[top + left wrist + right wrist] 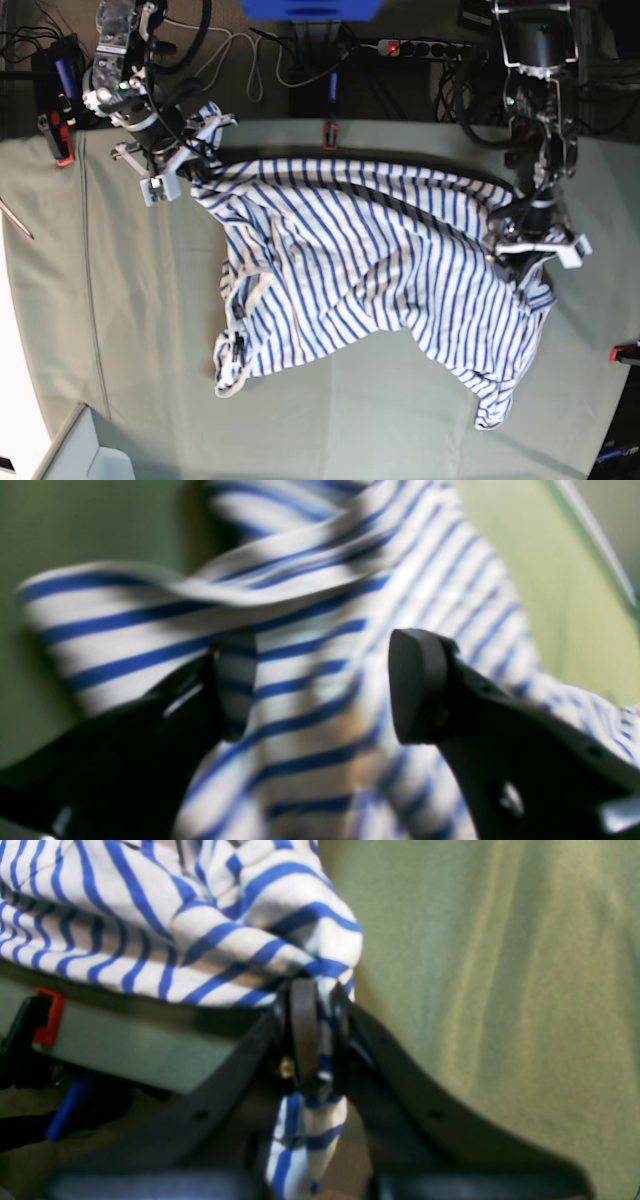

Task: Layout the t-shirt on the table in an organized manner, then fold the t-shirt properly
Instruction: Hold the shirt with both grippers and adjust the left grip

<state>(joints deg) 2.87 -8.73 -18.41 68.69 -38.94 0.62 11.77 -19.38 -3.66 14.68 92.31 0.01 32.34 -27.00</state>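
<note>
Base view: the soft white t-shirt with thin blue stripes (380, 260) is lying spread and rumpled across the wide table covered in pale grey-green cloth (120, 350), one corner hanging past the far edge. The black right gripper (320, 1035) is pinching a bunched fold of that fabric tight between its pads at the table edge, beside a small red clamp (47, 1015). The black left gripper (322, 685) is hovering over the shirt's opposite end, jaws standing wide, nothing between them.
</note>
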